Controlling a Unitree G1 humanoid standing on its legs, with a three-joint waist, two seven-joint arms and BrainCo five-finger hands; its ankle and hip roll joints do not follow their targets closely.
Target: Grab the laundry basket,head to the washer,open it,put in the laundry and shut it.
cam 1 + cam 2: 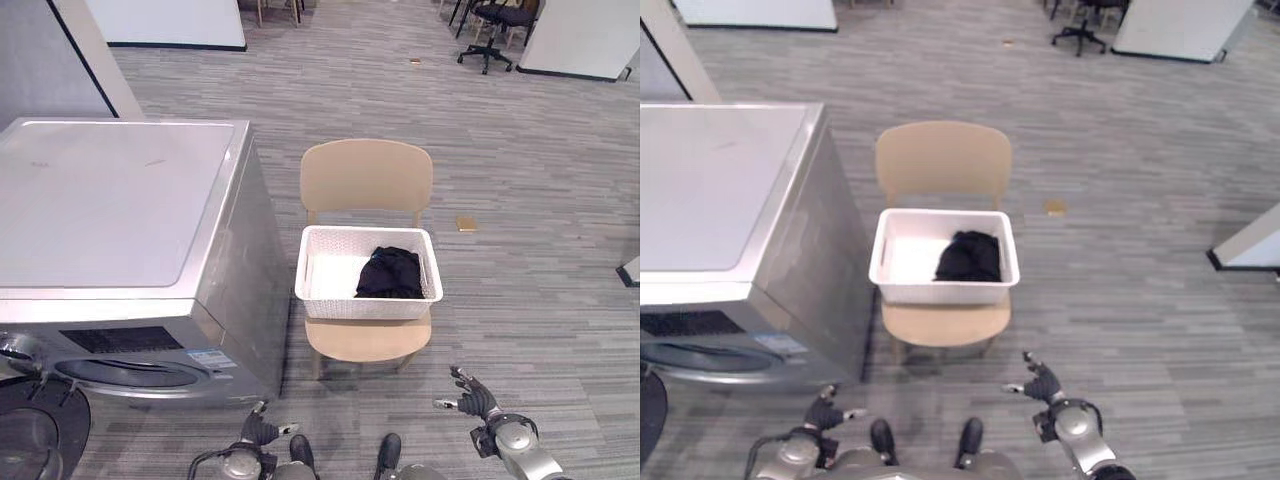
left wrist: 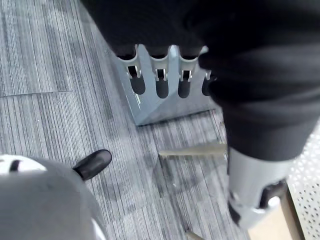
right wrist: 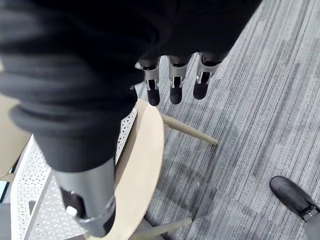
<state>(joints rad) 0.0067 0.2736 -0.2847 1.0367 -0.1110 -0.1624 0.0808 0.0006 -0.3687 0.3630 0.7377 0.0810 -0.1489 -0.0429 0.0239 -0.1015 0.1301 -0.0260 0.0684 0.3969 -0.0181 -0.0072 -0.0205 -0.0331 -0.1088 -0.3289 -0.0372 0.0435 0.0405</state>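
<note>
A white perforated laundry basket [image 1: 330, 298] sits on the seat of a tan wooden chair [image 1: 366, 178]. Dark laundry [image 1: 391, 272] lies in its right half. To the left stands the silver washer [image 1: 120, 230], its round front opening [image 1: 125, 373] facing me low down. My left hand [image 1: 258, 432] hangs low in front of the chair, fingers straight and holding nothing. My right hand [image 1: 472, 397] is low to the chair's right, also open and empty. In the right wrist view its fingers [image 3: 173, 85] point past the chair seat [image 3: 142, 165] and basket wall [image 3: 30, 200].
The washer's open round door hangs at its lower left. A small tan item [image 1: 466, 224] lies on the carpet right of the chair. An office chair [image 1: 492, 30] stands far back. White partitions [image 1: 575, 35] line the back.
</note>
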